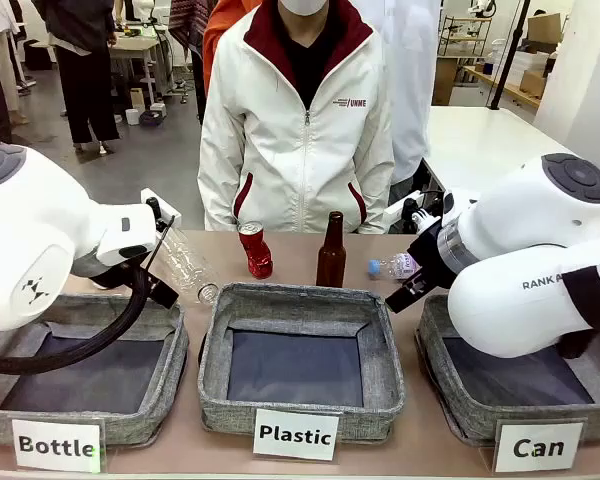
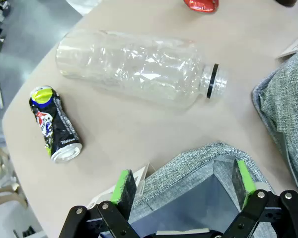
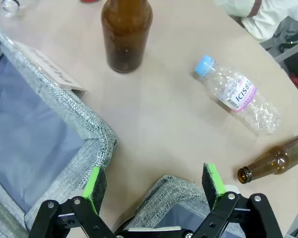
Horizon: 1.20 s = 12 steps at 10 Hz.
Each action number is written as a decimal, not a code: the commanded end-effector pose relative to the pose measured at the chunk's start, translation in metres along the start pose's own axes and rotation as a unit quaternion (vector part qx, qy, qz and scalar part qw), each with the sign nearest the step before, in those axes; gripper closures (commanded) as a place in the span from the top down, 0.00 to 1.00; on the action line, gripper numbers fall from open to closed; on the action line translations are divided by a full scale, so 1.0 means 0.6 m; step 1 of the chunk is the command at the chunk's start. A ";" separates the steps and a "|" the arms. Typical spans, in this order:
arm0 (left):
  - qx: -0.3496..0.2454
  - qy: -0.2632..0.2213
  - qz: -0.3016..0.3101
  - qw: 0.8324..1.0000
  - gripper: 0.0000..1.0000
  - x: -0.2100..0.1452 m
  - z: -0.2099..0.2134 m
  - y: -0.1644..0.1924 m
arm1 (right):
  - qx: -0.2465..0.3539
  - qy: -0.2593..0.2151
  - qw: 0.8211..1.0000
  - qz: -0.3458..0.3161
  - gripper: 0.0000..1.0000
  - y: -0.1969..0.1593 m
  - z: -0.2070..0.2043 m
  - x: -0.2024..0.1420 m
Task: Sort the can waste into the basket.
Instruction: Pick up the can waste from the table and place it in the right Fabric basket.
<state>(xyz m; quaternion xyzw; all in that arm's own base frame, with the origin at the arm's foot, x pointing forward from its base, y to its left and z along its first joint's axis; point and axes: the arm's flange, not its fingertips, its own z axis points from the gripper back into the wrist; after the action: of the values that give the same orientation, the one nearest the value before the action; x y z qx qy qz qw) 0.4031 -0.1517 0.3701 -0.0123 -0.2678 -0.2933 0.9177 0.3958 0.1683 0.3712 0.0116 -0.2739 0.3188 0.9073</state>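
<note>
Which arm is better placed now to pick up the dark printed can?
Left, probably. The dark can lies on the table just beyond the open left gripper. The open right gripper faces a brown bottle and a small plastic bottle instead.

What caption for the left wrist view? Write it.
Open left gripper over a basket corner; dark printed can and clear bottle lie beyond.

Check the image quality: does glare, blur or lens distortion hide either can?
No. Front view: even light, soft shadows, the red can sharp. Left wrist view: wide-angle lens bends the table edge, glints on the clear bottle, the dark printed can crisp. Right wrist view: sharp, small highlights on the upright brown bottle.
</note>
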 end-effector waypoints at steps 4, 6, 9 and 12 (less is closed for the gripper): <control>0.000 0.000 0.000 1.000 1.00 0.000 0.000 0.000 | 0.000 0.000 1.000 0.000 1.00 0.000 0.000 0.000; 0.000 0.000 0.000 1.000 1.00 0.000 0.000 0.000 | 0.000 0.000 1.000 0.000 1.00 0.000 0.000 0.000; 0.000 0.000 0.000 1.000 1.00 0.000 0.000 0.000 | 0.000 0.000 1.000 0.000 1.00 0.000 0.000 0.000; 0.000 0.000 0.000 1.000 1.00 0.000 0.000 0.000 | 0.000 0.000 1.000 0.000 1.00 0.000 0.000 0.000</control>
<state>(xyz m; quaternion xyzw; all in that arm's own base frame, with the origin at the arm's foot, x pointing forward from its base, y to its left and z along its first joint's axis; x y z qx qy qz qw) 0.4031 -0.1517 0.3701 -0.0124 -0.2678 -0.2930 0.9177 0.3958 0.1684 0.3711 0.0114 -0.2738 0.3190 0.9073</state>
